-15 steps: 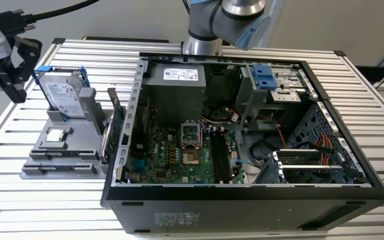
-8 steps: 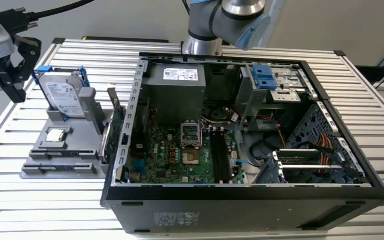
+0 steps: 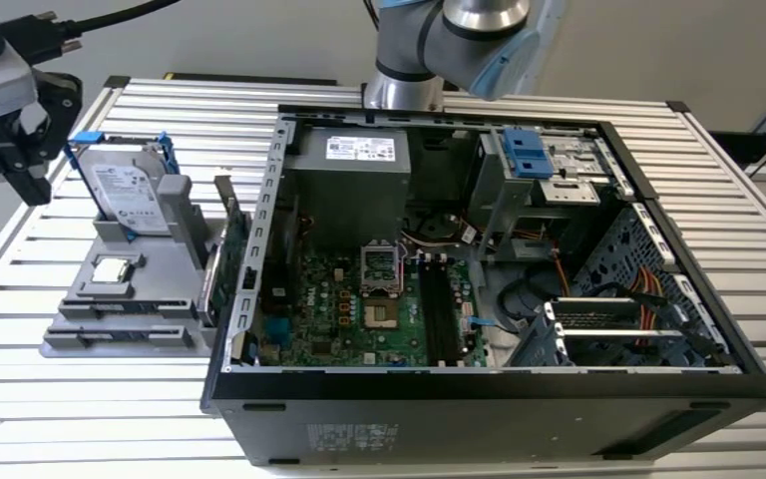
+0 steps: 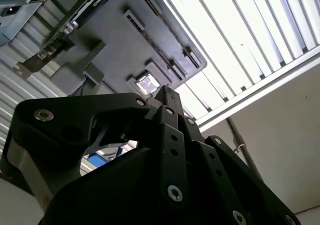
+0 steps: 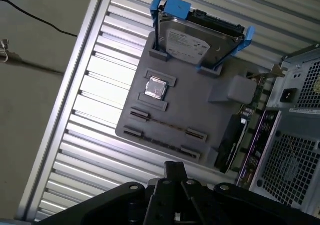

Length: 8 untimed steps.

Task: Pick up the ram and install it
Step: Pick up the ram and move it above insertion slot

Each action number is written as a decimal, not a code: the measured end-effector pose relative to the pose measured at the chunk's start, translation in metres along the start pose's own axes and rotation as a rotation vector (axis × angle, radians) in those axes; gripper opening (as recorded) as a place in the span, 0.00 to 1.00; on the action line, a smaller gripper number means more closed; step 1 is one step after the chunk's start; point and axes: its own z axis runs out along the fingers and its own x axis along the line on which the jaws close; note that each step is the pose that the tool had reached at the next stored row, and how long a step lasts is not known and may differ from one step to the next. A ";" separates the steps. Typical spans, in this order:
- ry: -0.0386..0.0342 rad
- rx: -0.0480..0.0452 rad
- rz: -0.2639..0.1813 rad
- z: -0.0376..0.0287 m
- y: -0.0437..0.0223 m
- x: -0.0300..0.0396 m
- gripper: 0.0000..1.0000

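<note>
Hard drive in blue frame upright on grey fixture tray. CPU chip flat on tray. Open computer case beside it on slatted table.

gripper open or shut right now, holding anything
Gripper: closed, with nothing held.

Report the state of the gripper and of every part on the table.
gripper: fingers shut, empty
ram: resting in the gray tray, untouched
hard drive: upright in the tray
processor chip: flat in its pocket
computer case: side open
</note>
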 end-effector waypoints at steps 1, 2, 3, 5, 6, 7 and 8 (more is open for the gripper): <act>0.0003 0.0000 -0.007 0.0000 0.0000 0.0000 0.00; 0.0007 0.0000 -0.014 0.0000 0.0001 0.0000 0.00; 0.0009 -0.0001 -0.021 0.0000 0.0001 0.0000 0.00; 0.0017 -0.0001 -0.037 0.0000 0.0001 0.0000 0.00; 0.0022 -0.0001 -0.045 0.0000 0.0001 0.0000 0.00; 0.0025 -0.0001 -0.052 0.0000 0.0002 0.0000 0.00; 0.0029 -0.0001 -0.061 0.0000 0.0002 0.0000 0.00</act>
